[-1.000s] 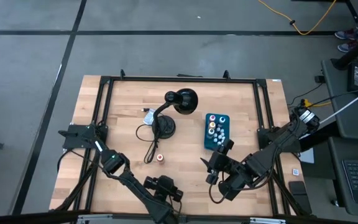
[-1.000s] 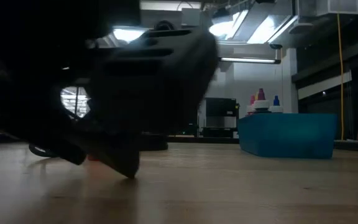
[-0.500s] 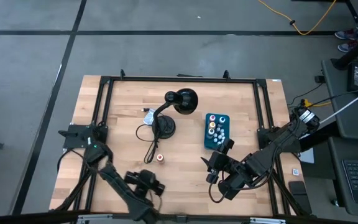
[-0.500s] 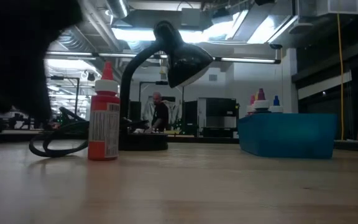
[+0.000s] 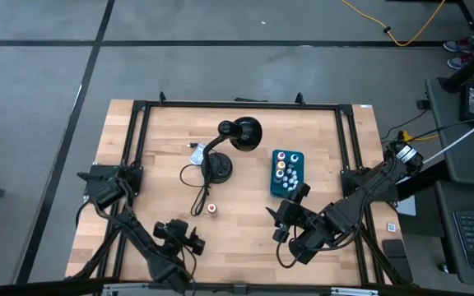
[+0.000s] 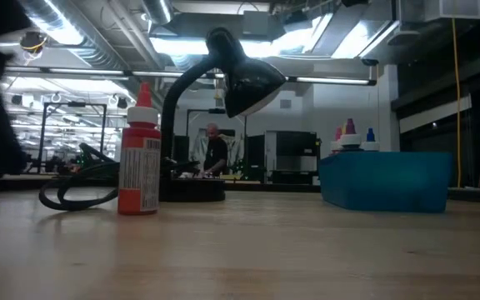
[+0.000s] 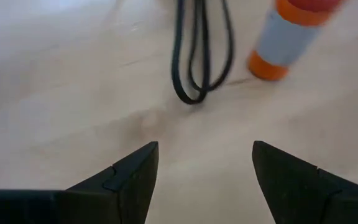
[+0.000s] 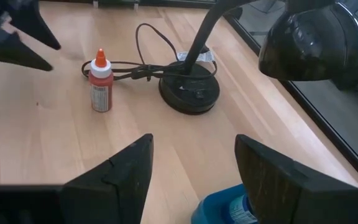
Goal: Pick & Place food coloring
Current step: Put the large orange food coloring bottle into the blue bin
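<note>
A small red bottle of food coloring stands upright on the wooden desk. It has a white label around its body and a narrow pointed red cap, and nothing touches it. It stands ahead of the left hand, beside a loop of black cord. The left hand hovers low over the desk with its two fingers spread apart and nothing between them. The cord runs to the round base of a black lamp, just beside the bottle.

The right hand is also parted and empty, and the red bottle stands well ahead of it. Close under this hand is a blue box holding more small bottles with colored caps, standing upright.
</note>
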